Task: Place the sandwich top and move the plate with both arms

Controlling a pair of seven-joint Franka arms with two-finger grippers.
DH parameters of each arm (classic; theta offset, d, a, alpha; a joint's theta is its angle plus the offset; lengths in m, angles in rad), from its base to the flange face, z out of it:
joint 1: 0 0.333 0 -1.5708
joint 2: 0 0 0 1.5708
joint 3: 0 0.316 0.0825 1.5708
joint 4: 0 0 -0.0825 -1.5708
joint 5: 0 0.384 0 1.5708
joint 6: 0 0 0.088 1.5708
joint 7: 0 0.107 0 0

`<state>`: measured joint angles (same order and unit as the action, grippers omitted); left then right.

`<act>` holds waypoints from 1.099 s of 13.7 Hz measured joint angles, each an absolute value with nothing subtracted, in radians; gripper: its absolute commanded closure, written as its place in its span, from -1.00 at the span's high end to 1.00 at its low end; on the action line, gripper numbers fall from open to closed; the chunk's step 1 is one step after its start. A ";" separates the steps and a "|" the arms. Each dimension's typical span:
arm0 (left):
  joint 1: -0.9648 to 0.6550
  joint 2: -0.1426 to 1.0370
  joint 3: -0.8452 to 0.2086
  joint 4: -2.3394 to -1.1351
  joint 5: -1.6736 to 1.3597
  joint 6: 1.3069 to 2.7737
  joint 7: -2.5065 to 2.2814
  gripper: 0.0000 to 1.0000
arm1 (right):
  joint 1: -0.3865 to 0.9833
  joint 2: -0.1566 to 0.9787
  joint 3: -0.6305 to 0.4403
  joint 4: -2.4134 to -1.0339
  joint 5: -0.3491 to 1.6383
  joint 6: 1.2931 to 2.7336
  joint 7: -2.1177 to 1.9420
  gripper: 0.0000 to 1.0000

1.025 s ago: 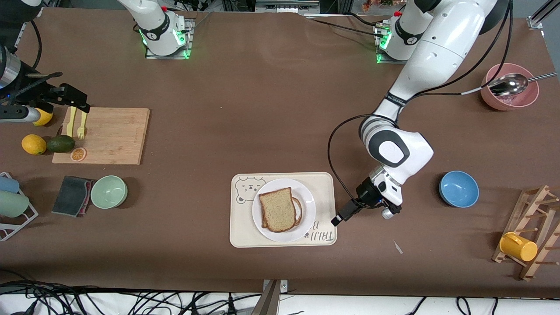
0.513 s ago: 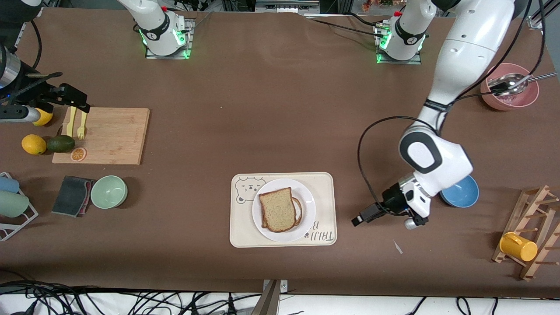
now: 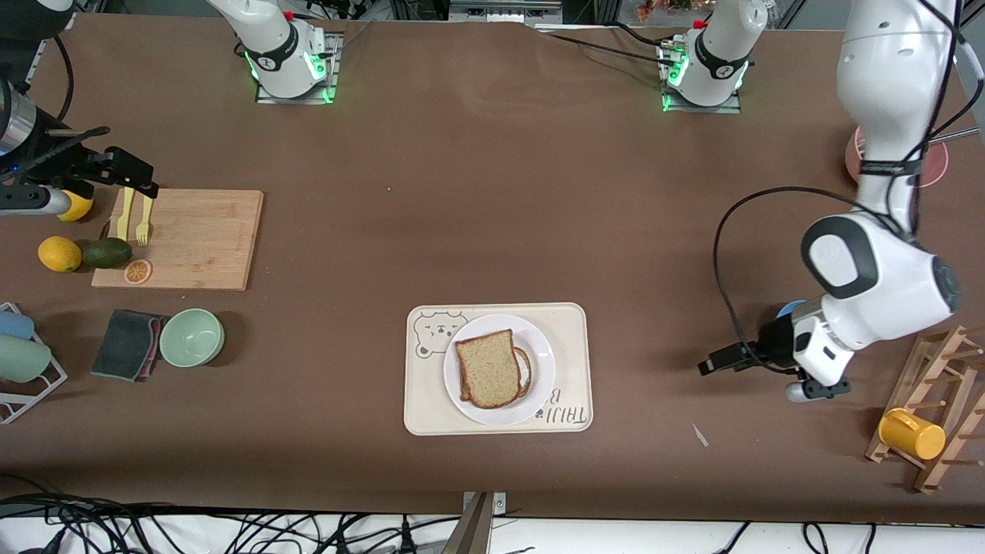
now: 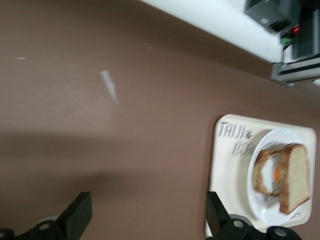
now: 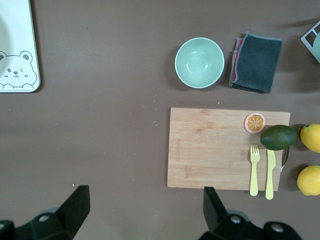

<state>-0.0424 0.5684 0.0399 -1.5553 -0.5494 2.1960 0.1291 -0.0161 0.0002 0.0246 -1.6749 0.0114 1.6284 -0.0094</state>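
Observation:
The sandwich top (image 3: 487,369), a speckled tan bread slice with dark crust, lies on a lower slice on the round white plate (image 3: 541,348). The plate rests on the cream bear tray (image 3: 573,323). In the left wrist view the sandwich top (image 4: 295,175) covers an egg-bearing slice (image 4: 267,172) on the plate (image 4: 280,137). My left gripper (image 3: 704,367) (image 4: 147,202) is open and empty over bare table, between the tray and the blue bowl. My right gripper (image 3: 142,181) (image 5: 145,195) hangs open and empty beside the cutting board, at the right arm's end; that arm waits.
A blue bowl (image 3: 785,310) and pink bowl (image 3: 935,161) are partly hidden by the left arm. A wooden rack with a yellow mug (image 3: 912,433) stands near them. Cutting board (image 3: 192,238) with cutlery, avocado (image 3: 106,252), lemon (image 3: 59,254), green bowl (image 3: 191,337) and cloth (image 3: 127,344) fill the right arm's end.
The left arm has swung away from the tray toward its own end of the table, its gripper open throughout. The sandwich, the plate and the right arm have not moved.

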 measured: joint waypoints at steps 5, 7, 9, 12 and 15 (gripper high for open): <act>-0.039 0.399 0.065 -1.563 -0.166 1.982 -0.078 1.00 | -0.016 0.000 0.024 -1.675 0.011 1.628 -0.009 1.00; -0.039 0.337 0.065 -1.566 -0.071 1.900 -0.105 1.00 | -0.016 0.000 0.025 -1.675 0.011 1.628 -0.009 1.00; -0.037 0.269 0.067 -1.567 -0.021 1.826 -0.111 1.00 | -0.016 0.000 0.025 -1.675 0.011 1.628 -0.009 1.00; -0.023 0.160 0.070 -1.568 -0.013 1.734 -0.109 1.00 | -0.016 0.000 0.025 -1.675 0.011 1.628 -0.009 1.00; -0.013 0.067 0.071 -1.570 -0.012 1.649 -0.106 1.00 | -0.016 0.000 0.025 -1.675 0.011 1.628 -0.009 1.00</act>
<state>-0.0134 0.0670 0.0713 -1.5701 -0.0125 1.6490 -0.1059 -0.0161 0.0003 0.0245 -1.6745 0.0115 1.6279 -0.0094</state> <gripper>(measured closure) 0.000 0.000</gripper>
